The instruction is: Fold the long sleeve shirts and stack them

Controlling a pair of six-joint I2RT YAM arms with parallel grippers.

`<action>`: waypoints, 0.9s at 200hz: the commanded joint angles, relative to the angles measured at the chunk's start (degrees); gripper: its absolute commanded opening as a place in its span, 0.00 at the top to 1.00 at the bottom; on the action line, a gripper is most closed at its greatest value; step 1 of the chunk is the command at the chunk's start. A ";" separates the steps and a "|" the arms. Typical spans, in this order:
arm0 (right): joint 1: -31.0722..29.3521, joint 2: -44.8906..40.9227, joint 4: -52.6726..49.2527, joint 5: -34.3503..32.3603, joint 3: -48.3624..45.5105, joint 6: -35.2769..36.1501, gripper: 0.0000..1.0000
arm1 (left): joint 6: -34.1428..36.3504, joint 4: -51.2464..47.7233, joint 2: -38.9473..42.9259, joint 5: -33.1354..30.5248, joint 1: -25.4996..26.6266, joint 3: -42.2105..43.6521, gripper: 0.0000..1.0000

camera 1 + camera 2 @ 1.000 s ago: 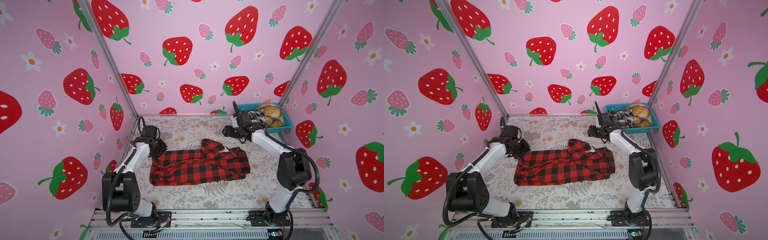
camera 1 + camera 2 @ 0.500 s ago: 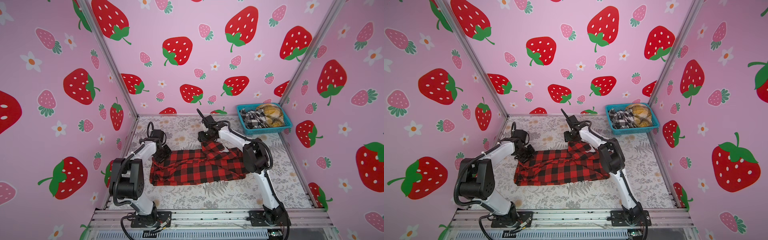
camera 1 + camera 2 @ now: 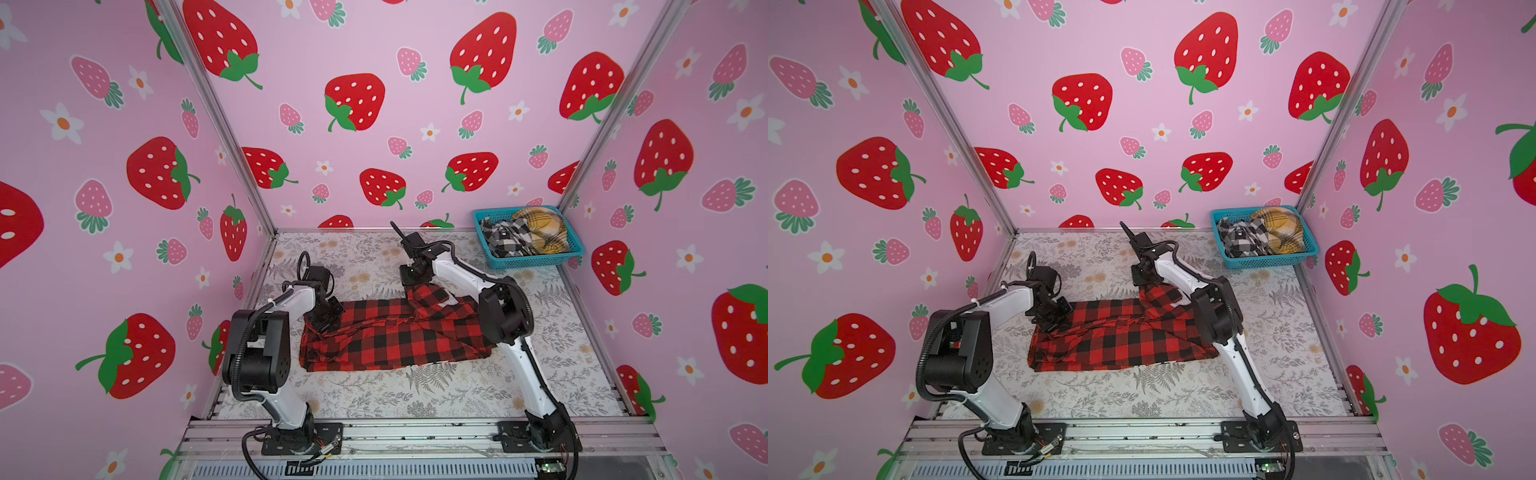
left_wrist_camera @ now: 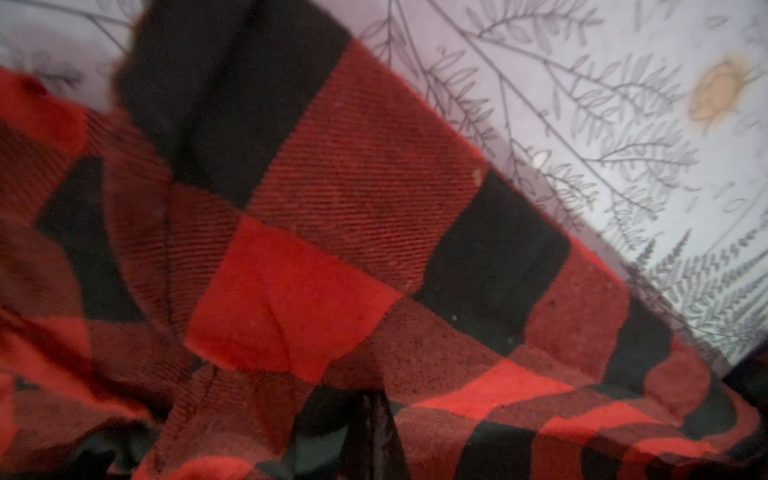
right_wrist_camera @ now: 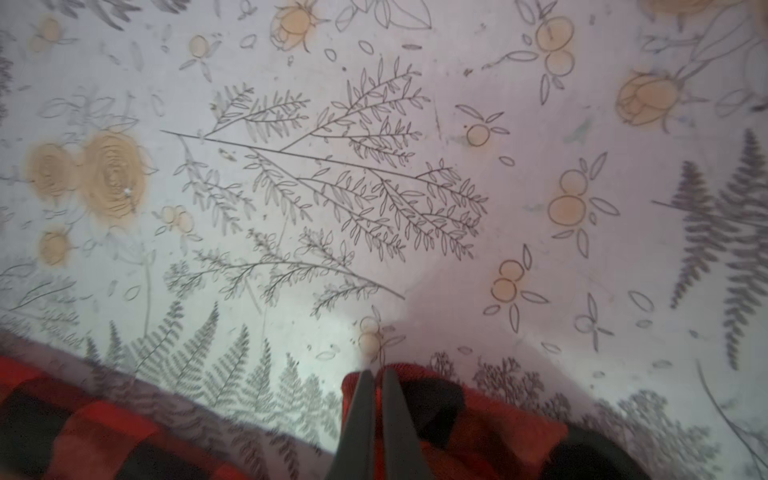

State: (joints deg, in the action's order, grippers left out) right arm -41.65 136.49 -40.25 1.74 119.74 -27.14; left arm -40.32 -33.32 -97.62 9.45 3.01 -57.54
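On the left, my left end effector [image 3: 323, 321] is down on the far left corner of the red-and-black shirt [image 3: 395, 338] and closed. In the left wrist view bunched check cloth fills most of the frame, so I judge that corner pinched. The shirt lies crosswise in the middle of the table [image 3: 374, 399], roughly flat, with a rumpled ridge along it and a lump of cloth rising toward the far right. There my right end effector [image 5: 374, 376] is clamped on the far edge of that lump, with a red fold between its nearly touching fingers. In the far right corner the basket [image 3: 530, 262] holds the black-and-white shirt [image 3: 503, 241] and the mustard shirt [image 3: 540, 230], both bunched and unfolded. I take this as the start of a fold, with both far-edge grips set. The next move calls for keeping the left end effector down, bringing the lump's edge nearer onto the shirt with the right alone, and letting go.
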 commanded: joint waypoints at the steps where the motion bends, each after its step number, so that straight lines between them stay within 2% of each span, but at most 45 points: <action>1: -2.91 -11.61 2.65 -0.04 -5.89 0.50 1.00 | 0.32 0.64 -1.20 -0.88 0.07 0.67 1.00; 43: -8.46 -24.15 11.05 1.09 -26.15 -0.74 1.00 | 0.58 1.19 -1.96 -0.99 0.03 1.41 1.00; 92: -15.33 -30.77 15.88 -1.13 -44.36 -4.93 1.00 | 0.76 0.93 -1.67 -1.23 0.07 1.38 1.00; 99: -15.77 -31.68 16.13 -1.50 -46.23 -5.74 0.94 | 0.79 0.80 -1.69 -1.23 0.07 1.40 1.00; 112: -16.25 -33.39 16.09 -2.68 -48.66 -6.77 0.73 | 0.92 0.82 -1.99 -1.20 0.07 1.17 1.00; 127: -16.35 -35.94 15.44 -4.13 -49.97 -7.18 0.58 | 1.03 0.37 -2.01 -0.84 0.16 0.61 1.00; 133: -16.32 -36.96 14.81 -4.92 -49.98 -7.21 0.53 | 0.98 0.15 -1.60 -0.69 0.23 0.38 0.96; 138: -16.27 -37.79 14.28 -5.61 -49.87 -7.35 0.50 | 0.90 -0.18 -1.03 -0.82 0.46 0.12 0.88; 144: -16.23 -38.72 13.73 -6.90 -49.56 -7.40 0.49 | 0.87 -0.50 -0.16 -1.03 0.79 -0.40 0.81; 148: -16.16 -39.27 13.20 -7.75 -49.27 -7.34 0.44 | 0.93 -0.82 0.46 -1.23 1.06 -0.78 0.77; 156: -15.73 -40.18 12.37 -8.98 -48.62 -7.39 0.41 | 1.18 -1.45 1.72 -1.22 1.93 -1.89 0.69; 180: -12.64 -41.29 11.66 -9.00 -47.67 -8.67 0.33 | 1.82 -1.93 4.23 1.22 5.18 -6.48 0.55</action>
State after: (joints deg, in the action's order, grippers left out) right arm -56.99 96.60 -26.96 -4.16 70.54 -33.89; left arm -38.94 -33.50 -96.73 9.45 5.28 -58.37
